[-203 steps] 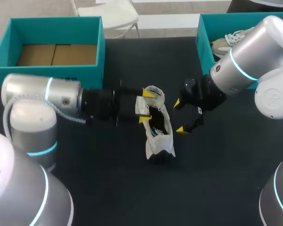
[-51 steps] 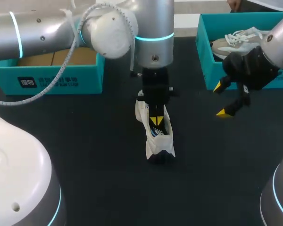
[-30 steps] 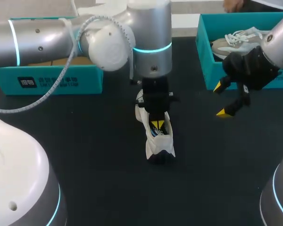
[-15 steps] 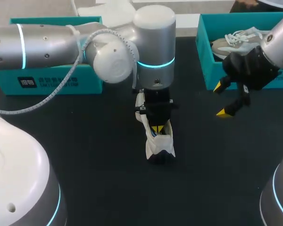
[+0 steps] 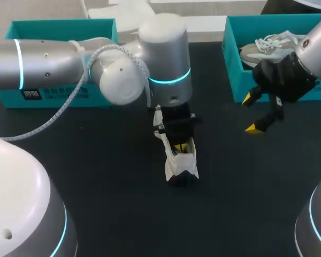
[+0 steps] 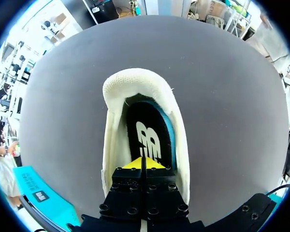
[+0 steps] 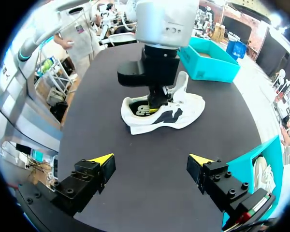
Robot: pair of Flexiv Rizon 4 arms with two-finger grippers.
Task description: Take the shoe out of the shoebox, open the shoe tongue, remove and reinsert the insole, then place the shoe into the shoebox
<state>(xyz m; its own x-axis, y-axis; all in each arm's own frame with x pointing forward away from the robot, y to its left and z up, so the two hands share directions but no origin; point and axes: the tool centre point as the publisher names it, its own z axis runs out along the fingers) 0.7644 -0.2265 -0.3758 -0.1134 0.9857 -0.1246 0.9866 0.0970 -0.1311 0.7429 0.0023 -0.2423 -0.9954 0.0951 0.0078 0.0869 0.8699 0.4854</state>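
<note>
A white shoe lies on the black table in the middle, its opening facing up. My left gripper points straight down into that opening. In the left wrist view the left gripper is shut, its yellow tips together and resting on the black insole with its white logo, inside the shoe. My right gripper hangs open to the right of the shoe, apart from it. From the right wrist, the right gripper has nothing between its fingers, and the shoe lies ahead.
A teal shoebox stands at the back left, partly hidden by my left arm. A second teal box at the back right holds another shoe. The near part of the table is bare.
My left arm has come lower and nearer, pushing its shut gripper deeper into the shoe. The right arm has moved up and back toward the right box.
</note>
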